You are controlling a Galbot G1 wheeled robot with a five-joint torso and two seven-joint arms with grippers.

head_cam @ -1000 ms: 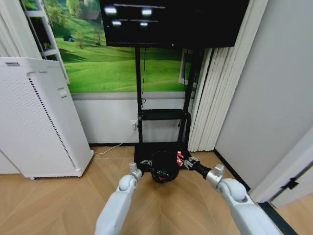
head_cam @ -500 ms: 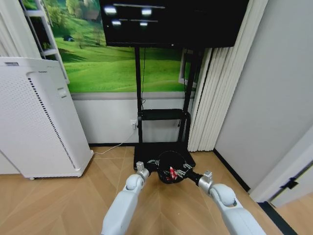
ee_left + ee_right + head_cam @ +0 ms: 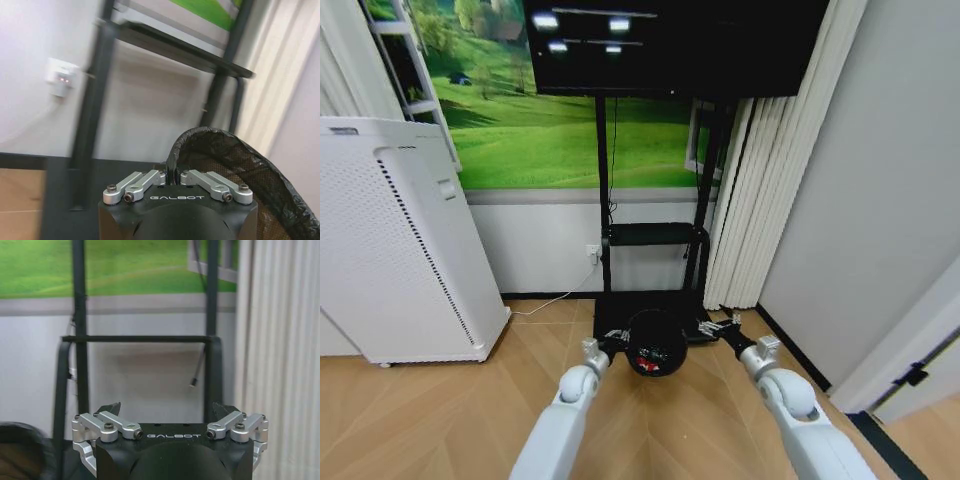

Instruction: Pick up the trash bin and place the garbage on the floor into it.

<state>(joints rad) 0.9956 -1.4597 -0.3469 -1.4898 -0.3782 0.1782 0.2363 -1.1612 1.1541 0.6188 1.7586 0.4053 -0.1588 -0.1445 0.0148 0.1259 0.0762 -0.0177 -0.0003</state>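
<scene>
My left hand (image 3: pixel 171 176) pinches the rim of the small round black plastic-lined trash bin (image 3: pixel 655 342), holding it low before the black TV stand, mouth up for dropping, a red scrap inside, while my right hand (image 3: pixel 168 412) hovers beside it, spread and empty.

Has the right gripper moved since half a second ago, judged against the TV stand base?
Yes. The right gripper has pulled away from the trash bin, out toward the curtain side; it now sits open at the TV stand base's right corner.
</scene>
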